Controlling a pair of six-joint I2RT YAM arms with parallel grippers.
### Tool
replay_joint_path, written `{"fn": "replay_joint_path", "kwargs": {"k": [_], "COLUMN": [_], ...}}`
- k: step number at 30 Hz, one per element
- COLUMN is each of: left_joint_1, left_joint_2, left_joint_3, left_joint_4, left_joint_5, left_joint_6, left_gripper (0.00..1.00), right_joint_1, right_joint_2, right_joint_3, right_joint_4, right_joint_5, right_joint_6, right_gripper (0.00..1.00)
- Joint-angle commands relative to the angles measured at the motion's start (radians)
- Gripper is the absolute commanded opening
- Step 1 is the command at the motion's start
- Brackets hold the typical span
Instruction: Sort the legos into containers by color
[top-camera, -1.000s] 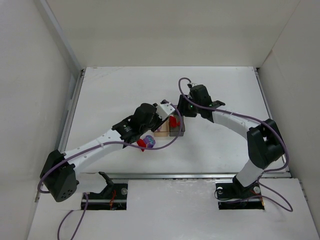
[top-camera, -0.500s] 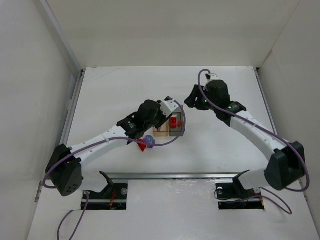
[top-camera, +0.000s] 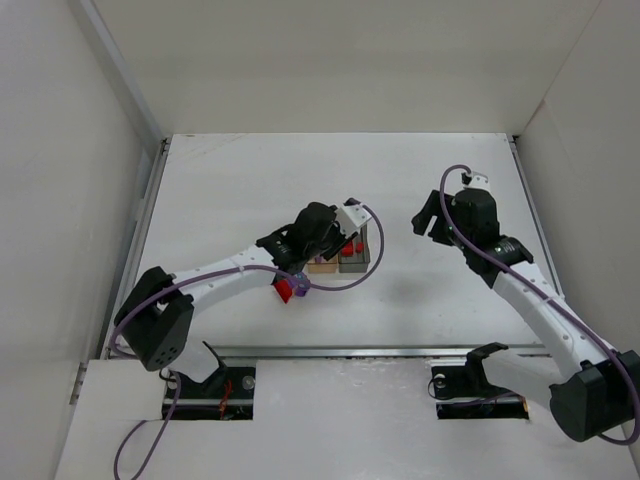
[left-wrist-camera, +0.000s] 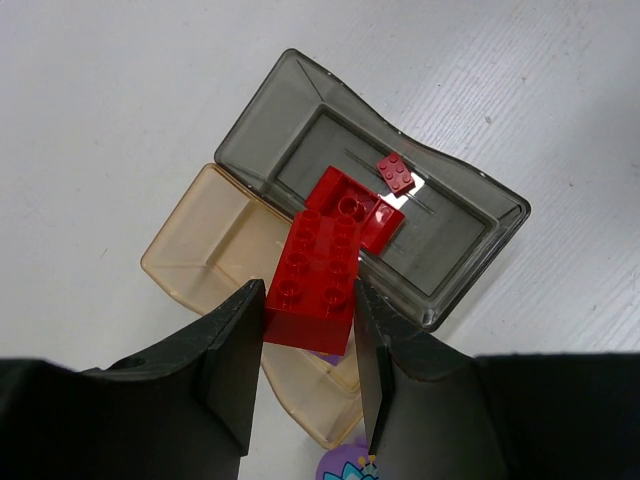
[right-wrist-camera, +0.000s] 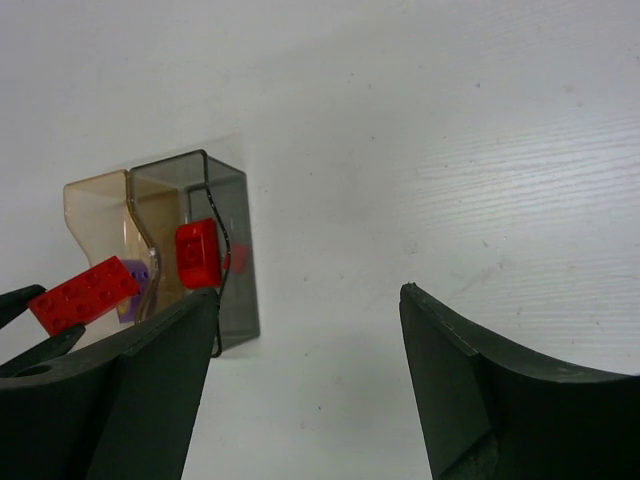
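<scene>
My left gripper (left-wrist-camera: 308, 300) is shut on a red lego brick (left-wrist-camera: 310, 275) and holds it above the seam between the two containers. Below it, the dark grey bin (left-wrist-camera: 470, 250) holds a red brick (left-wrist-camera: 345, 198) and a small red plate (left-wrist-camera: 396, 172). The tan bin (left-wrist-camera: 195, 250) lies beside it with a purple piece (left-wrist-camera: 328, 355) inside. A roundish purple lego (top-camera: 301, 283) and a red lego (top-camera: 289, 291) lie on the table near the bins. My right gripper (right-wrist-camera: 307, 300) is open and empty, well to the right of the grey bin (right-wrist-camera: 238, 265).
White walls enclose the white table (top-camera: 450, 290) on the left, back and right. A metal rail (top-camera: 400, 351) runs along the near edge. The left arm (top-camera: 220, 275) stretches diagonally across the table toward the bins.
My right gripper has drawn back from the grey bin to the right and opened wider. My left gripper has carried the red brick rightward over the bins.
</scene>
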Motion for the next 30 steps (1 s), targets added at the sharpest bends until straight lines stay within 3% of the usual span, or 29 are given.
{"fn": "replay_joint_path", "kwargs": {"k": [1,30], "left_joint_1": [-0.006,-0.016], "left_joint_2": [-0.004,0.054], "left_joint_3": [0.046,0.007], "left_joint_4": [0.06,0.097], "left_joint_5": [0.012,0.021], "left_joint_6": [-0.019,0.002], "left_gripper": [0.0,0.0], "right_joint_1": [-0.004,-0.004], "right_joint_2": [-0.02,0.009], "right_joint_3": [-0.007,-0.004], "right_joint_4": [-0.016,0.015], "right_joint_5": [0.044,0.034], "right_joint_6": [-0.013,-0.033], "right_gripper": [0.78,0.78]}}
